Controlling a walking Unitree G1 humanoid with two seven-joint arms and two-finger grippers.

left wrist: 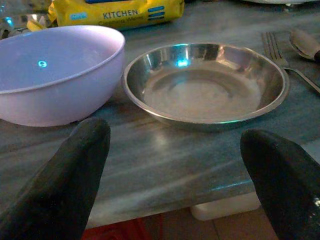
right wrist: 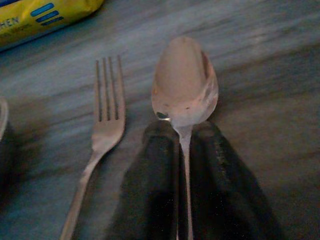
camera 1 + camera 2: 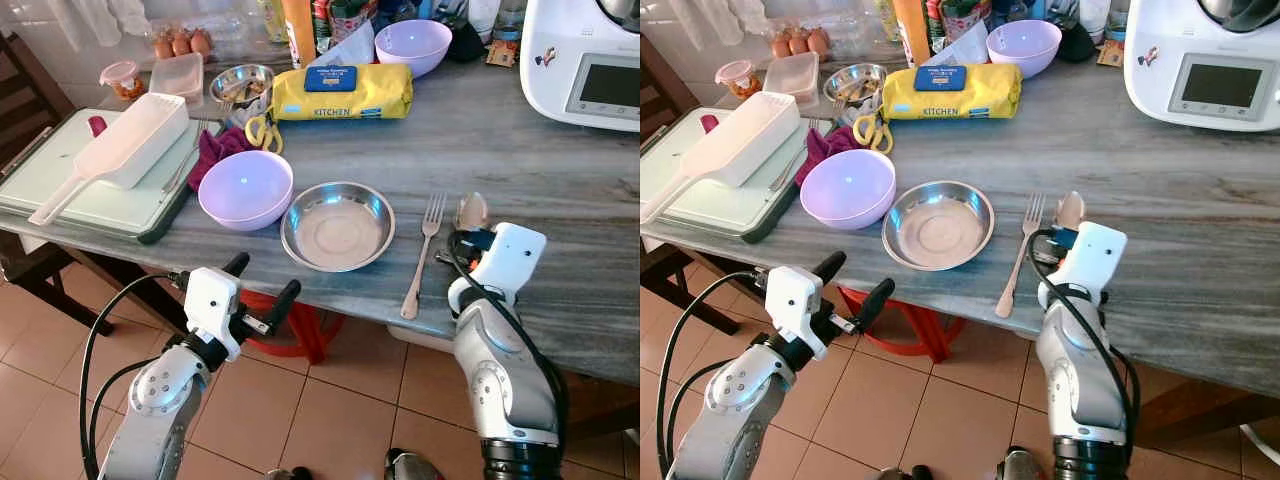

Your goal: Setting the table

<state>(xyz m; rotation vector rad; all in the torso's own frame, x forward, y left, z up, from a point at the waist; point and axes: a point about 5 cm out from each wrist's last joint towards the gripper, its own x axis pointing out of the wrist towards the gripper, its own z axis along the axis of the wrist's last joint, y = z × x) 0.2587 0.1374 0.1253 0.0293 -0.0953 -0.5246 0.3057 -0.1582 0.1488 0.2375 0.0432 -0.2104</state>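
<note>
The right pincer point(image 2: 184, 165) pinches the thin handle of a spoon point(image 2: 185, 82) between its two black fingers point(image 2: 152, 180), pressed close on either side of the neck just below the bowl. The spoon is pale, dull metal, its oval bowl facing up and smudged with a cloudy film, and it lies low over the grey streaked table point(image 3: 560, 190), near the front edge. Just beside it, toward the robot's left, a fork point(image 3: 424, 255) lies flat with its four tines pointing away from the robot and its long handle reaching the table's edge. Next along is a shallow, round steel dish point(image 3: 338, 226), shiny and bare inside, and touching or almost touching its rim stands a lilac plastic bowl point(image 3: 245, 189).

The left pincer point(image 3: 262, 292) hovers in front of the table's edge, below the lilac bowl and the dish, its fingers spread wide and holding nothing.

Farther back lie a yellow packet marked KITCHEN point(image 3: 342, 92), a second lilac bowl point(image 3: 412, 45), a white scoop point(image 3: 125, 145) on a pale green board point(image 3: 60, 190), and a white appliance with a screen point(image 3: 588, 60).
</note>
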